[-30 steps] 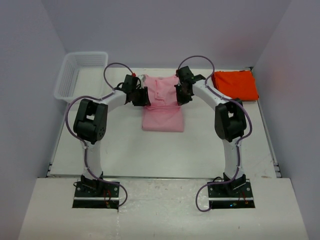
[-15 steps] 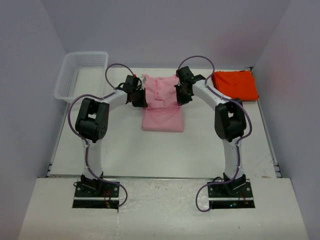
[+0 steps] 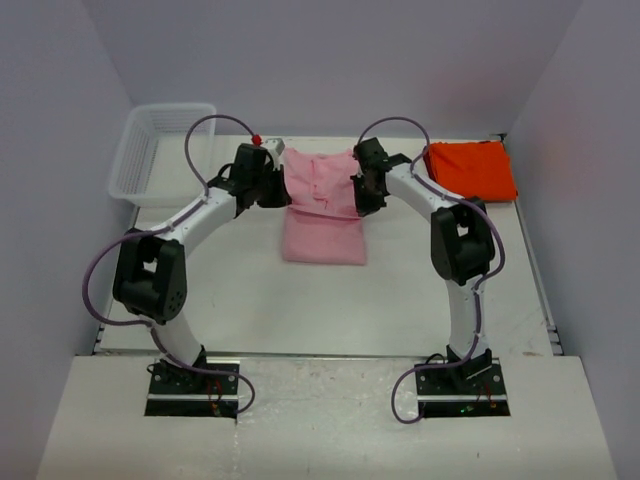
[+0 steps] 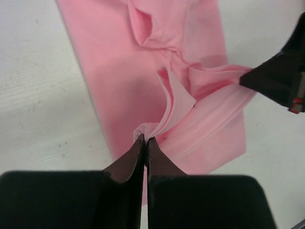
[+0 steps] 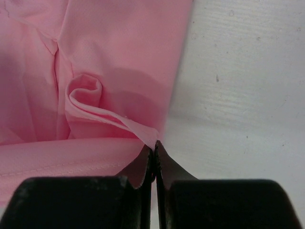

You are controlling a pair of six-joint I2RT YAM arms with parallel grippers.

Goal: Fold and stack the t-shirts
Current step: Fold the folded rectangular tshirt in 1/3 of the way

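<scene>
A light pink t-shirt (image 3: 322, 210) lies partly folded on the white table, mid-back. My left gripper (image 3: 278, 187) is shut on a pinch of its left edge; in the left wrist view the cloth (image 4: 143, 90) bunches up at the closed tips (image 4: 145, 139). My right gripper (image 3: 360, 192) is shut on the shirt's right edge, where a lifted fold (image 5: 95, 112) runs into the closed tips (image 5: 153, 144). The pink cloth is drawn taut between the two grippers. An orange-red t-shirt (image 3: 470, 169) lies folded flat at the back right, apart from both grippers.
A white mesh basket (image 3: 160, 150) stands at the back left corner. Grey walls close in the table on three sides. The table's right edge (image 3: 535, 270) runs just past the orange-red shirt. Both arm bases sit at the near edge.
My left gripper has closed on the pink shirt's left edge, and the left arm's elbow has swung out to the left and down. The right gripper has kept its hold.
</scene>
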